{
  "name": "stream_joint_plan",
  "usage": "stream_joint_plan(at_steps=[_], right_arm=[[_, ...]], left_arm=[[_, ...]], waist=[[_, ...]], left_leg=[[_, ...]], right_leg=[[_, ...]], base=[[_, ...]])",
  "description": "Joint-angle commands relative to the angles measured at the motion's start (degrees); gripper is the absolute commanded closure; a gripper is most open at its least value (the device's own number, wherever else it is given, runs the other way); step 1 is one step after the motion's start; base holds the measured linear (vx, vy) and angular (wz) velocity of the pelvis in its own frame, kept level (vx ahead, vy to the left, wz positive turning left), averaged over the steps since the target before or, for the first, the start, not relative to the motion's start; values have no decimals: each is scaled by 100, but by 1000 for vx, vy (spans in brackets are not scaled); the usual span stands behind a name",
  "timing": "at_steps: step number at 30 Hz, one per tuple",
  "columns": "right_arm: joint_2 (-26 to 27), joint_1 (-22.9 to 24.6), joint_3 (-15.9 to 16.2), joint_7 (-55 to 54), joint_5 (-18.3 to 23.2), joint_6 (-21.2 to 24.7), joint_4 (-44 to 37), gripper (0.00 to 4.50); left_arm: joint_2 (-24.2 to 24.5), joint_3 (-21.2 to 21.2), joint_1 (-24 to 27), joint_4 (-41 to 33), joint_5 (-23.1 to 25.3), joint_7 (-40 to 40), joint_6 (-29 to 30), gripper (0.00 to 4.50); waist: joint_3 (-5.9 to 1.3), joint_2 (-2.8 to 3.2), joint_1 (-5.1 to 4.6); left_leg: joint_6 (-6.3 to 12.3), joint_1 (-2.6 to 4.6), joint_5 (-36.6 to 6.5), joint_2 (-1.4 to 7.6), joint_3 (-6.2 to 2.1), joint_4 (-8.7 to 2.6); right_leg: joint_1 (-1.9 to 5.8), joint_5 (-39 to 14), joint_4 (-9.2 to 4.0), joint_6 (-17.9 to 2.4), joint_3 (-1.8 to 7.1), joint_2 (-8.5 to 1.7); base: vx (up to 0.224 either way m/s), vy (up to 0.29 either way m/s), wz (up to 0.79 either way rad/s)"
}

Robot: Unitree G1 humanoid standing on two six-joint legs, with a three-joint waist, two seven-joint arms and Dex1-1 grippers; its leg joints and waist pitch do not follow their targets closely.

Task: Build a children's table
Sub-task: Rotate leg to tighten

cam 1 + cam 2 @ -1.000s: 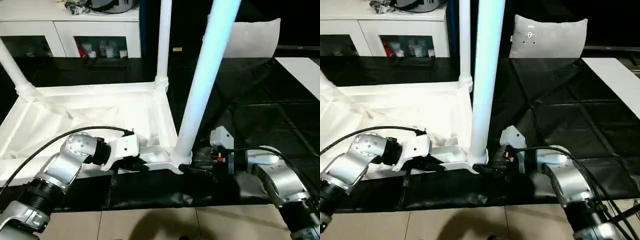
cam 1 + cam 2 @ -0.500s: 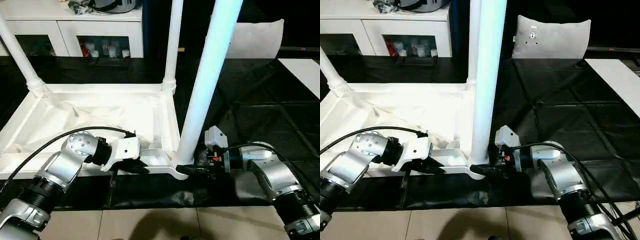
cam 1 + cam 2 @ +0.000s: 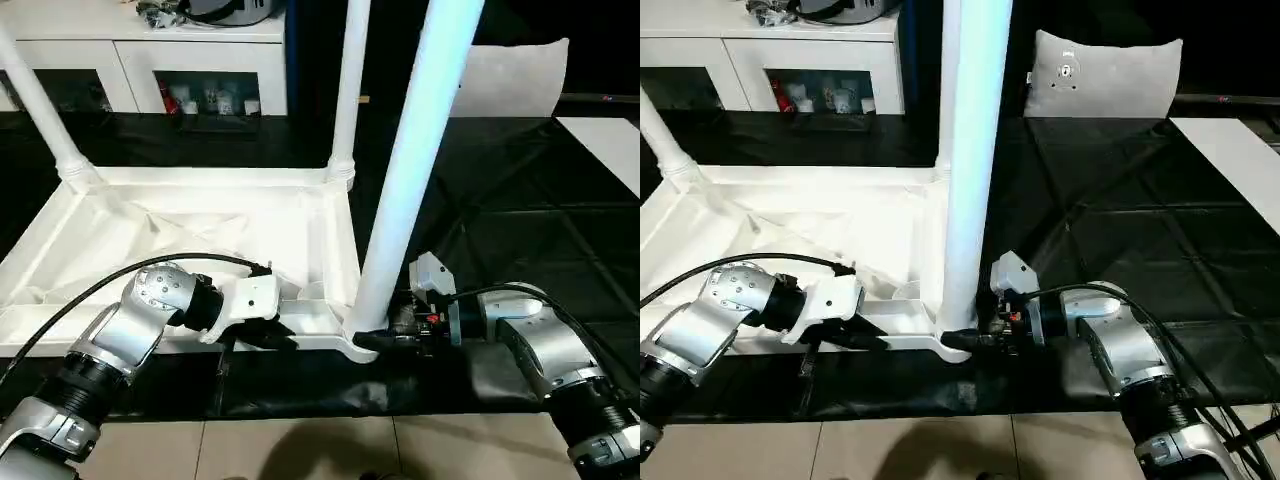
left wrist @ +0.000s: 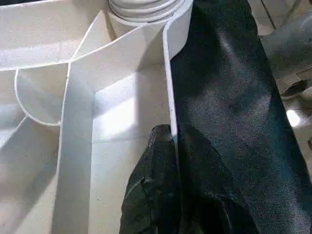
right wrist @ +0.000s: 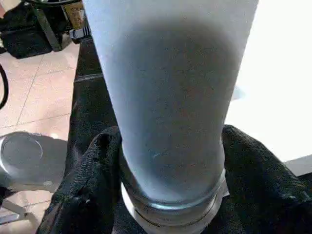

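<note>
The children's table top (image 3: pixel 200 230) lies upside down on a black mat, ribbed side up. Three white legs stand in its corner sockets: a near leg (image 3: pixel 410 170) at the front right corner, and two far legs (image 3: pixel 348 90) (image 3: pixel 40 110). My left gripper (image 3: pixel 275 338) is shut on the thin front rim wall, its fingers (image 4: pixel 158 146) pinching that wall close to the near socket. My right gripper (image 3: pixel 378 340) reaches in from the right. It clasps the near leg (image 5: pixel 165 87) just above its socket collar, with a black finger (image 5: pixel 97 161) pressed to each side.
A black mat (image 3: pixel 520 220) covers the work table under and to the right of the table top. A grey-white cushion (image 3: pixel 510 80) stands at the back right and a white cabinet (image 3: pixel 140 50) at the back left. Tiled floor (image 3: pixel 300 450) runs along the near edge.
My right gripper has slid left to the near leg's base and its fingers have drawn in around it. The left gripper keeps its hold on the rim.
</note>
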Motion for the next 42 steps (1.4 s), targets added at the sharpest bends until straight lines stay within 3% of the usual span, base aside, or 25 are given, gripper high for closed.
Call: stream_joint_plan(at_steps=[1,7,9,11,15,16,17,18,19,20,21,22,23,24,25,26,27,28,29,30,31,32,33,35,42], right_arm=[[69,188,166,-6,17,300,-76,180],[649,632,22,-1359,-106,903,-465,181],[988,764,-57,-2005,-182,1118,-540,181],[1224,796,-147,-2386,-200,1234,-528,181],[1886,729,-392,-3464,-317,1383,-297,181],[1995,695,-440,-3660,-357,1397,-236,181],[2298,508,-643,-4225,-397,1370,69,181],[2410,431,-736,-4428,-387,1361,188,181],[2545,346,-853,-4678,-373,1353,313,181],[2627,296,-918,-4856,-370,1347,383,181],[2627,296,-918,-4856,-370,1347,383,181],[2703,261,-972,-5024,-378,1325,453,181],[2795,249,-1037,-5169,-425,1319,490,181],[2896,239,-1103,-5332,-524,1279,540,181],[2905,238,-1108,-5348,-535,1272,546,181],[2930,233,-1124,-5396,-579,1241,566,181],[2960,216,-1163,-5401,-564,1203,604,181],[2969,208,-1179,-5395,-551,1174,618,181],[2993,177,-1225,-5375,-518,1061,669,181],[2990,153,-1238,-5346,-504,987,697,125],[2973,133,-1236,-5329,-489,942,713,125],[2954,111,-1238,-5322,-478,909,729,109],[2925,92,-1259,-5280,-485,857,737,109],[2904,69,-1296,-5233,-523,785,754,90],[2294,441,-1271,-4530,-482,424,124,23]], left_arm=[[-12,20,-28,-253,-121,-91,104,450],[-549,393,11,-829,-304,919,1489,450],[-880,478,-6,-1112,-306,1406,2110,450],[-1093,492,-24,-1217,-270,1671,2362,450],[-1782,562,-136,-1409,-113,2487,3053,450],[-1892,573,-157,-1452,-72,2631,3183,450],[-2156,569,-235,-1478,71,2976,3383,450],[-2240,558,-270,-1473,136,3098,3434,450],[-2348,539,-316,-1483,228,3276,3515,450],[-2415,523,-347,-1502,286,3406,3594,450],[-2415,523,-347,-1502,286,3406,3594,450],[-2465,493,-384,-1488,393,3558,3617,450],[-2466,430,-417,-1462,532,3699,3637,450],[-2425,374,-431,-1420,675,3819,3648,450],[-2420,370,-431,-1414,689,3830,3646,450],[-2389,358,-427,-1390,730,3852,3635,450],[-2339,346,-421,-1360,756,3842,3608,450],[-2321,348,-417,-1346,757,3836,3593,450],[-2279,368,-407,-1320,758,3823,3562,450],[-2248,382,-400,-1316,761,3805,3537,450],[-2223,391,-391,-1314,758,3788,3494,450],[-2191,401,-385,-1293,757,3771,3428,450],[-2128,395,-374,-1249,760,3749,3337,450],[-2059,391,-367,-1183,761,3730,3232,450],[-1632,486,-273,-846,524,3140,2487,450]], waist=[[-329,-9,-43],[-261,3,-99],[-220,-6,-181],[-201,13,-277],[-158,154,-562],[-158,154,-562],[-117,194,-649],[-94,218,-633],[-71,194,-636],[-22,93,-661],[-30,33,-719],[-11,-3,-821],[-59,214,-883],[-119,389,-626],[-102,332,-617],[-70,-21,-661],[-63,-49,-536],[-63,-49,-536],[-130,38,-588],[-181,65,-625],[-209,113,-612],[-230,114,-600],[-213,105,-624],[-226,108,-651],[-333,88,-545]], left_leg=[[387,-61,-1251,-49,134,-390],[266,-56,-1425,-57,126,-417],[186,-9,-1776,-132,103,-375],[198,-10,-1982,-137,75,-370],[245,78,-2869,2,-78,-445],[245,78,-2869,2,-78,-445],[272,-74,-3455,172,-215,-653],[223,-102,-4029,337,-270,-818],[180,-94,-4250,376,-273,-887],[124,94,-4345,189,-160,-773],[105,559,-3559,-250,11,-182],[146,526,-3173,-333,44,-13],[208,237,-3008,-185,-34,-89],[154,-495,-3790,316,-443,-699],[240,-247,-3879,391,-407,-824],[98,119,-3583,-75,-248,-508],[68,442,-2411,-466,20,20],[68,442,-2411,-466,20,20],[137,-81,-1886,-348,-133,-126],[138,-187,-1806,-213,-227,-287],[121,-167,-1747,-179,-241,-324],[167,-132,-1504,-139,-213,-355],[225,-203,-1460,-108,-198,-398],[231,-212,-1739,-92,-186,-410],[490,-233,-802,-86,-85,-358]], right_leg=[[339,-2853,-467,-553,225,-249],[312,-3093,-503,-458,206,-228],[264,-3830,-655,-139,81,-224],[272,-4025,-732,63,6,-212],[380,-3662,-905,88,-313,-240],[380,-3662,-905,88,-313,-240],[579,-3052,-670,27,-314,-237],[665,-2559,-311,-76,-170,-258],[657,-2361,-166,-131,-77,-264],[433,-3128,-462,-66,-76,-222],[-26,-4804,-1171,295,-437,-303],[-24,-5141,-1319,518,-679,-314],[403,-4803,-1333,936,-1014,-263],[1125,-2076,347,219,-180,-452],[844,-1247,231,37,53,-398],[416,-3048,-400,91,3,-382],[-52,-5427,-967,423,-137,-514],[-52,-5427,-967,423,-137,-514],[438,-5368,-815,670,-266,-578],[494,-4339,-698,395,-200,-528],[491,-3846,-656,205,-176,-490],[424,-2943,-582,-240,-97,-429],[447,-2506,-479,-557,-65,-382],[449,-2538,-447,-661,-44,-365],[483,-1535,-348,-1073,91,-385]], base=[[0,0,0],[0,0,0],[0,0,0],[0,0,0],[0,0,0],[-9,57,-5],[0,0,0],[0,0,0],[0,0,0],[0,0,0],[0,0,0],[0,0,0],[52,17,-26],[52,17,-26],[111,39,-14],[93,-11,8],[93,-11,8],[63,-20,-6],[83,7,-24],[83,7,-24],[91,37,-6],[0,0,0],[0,0,0],[0,0,0],[0,0,0]])
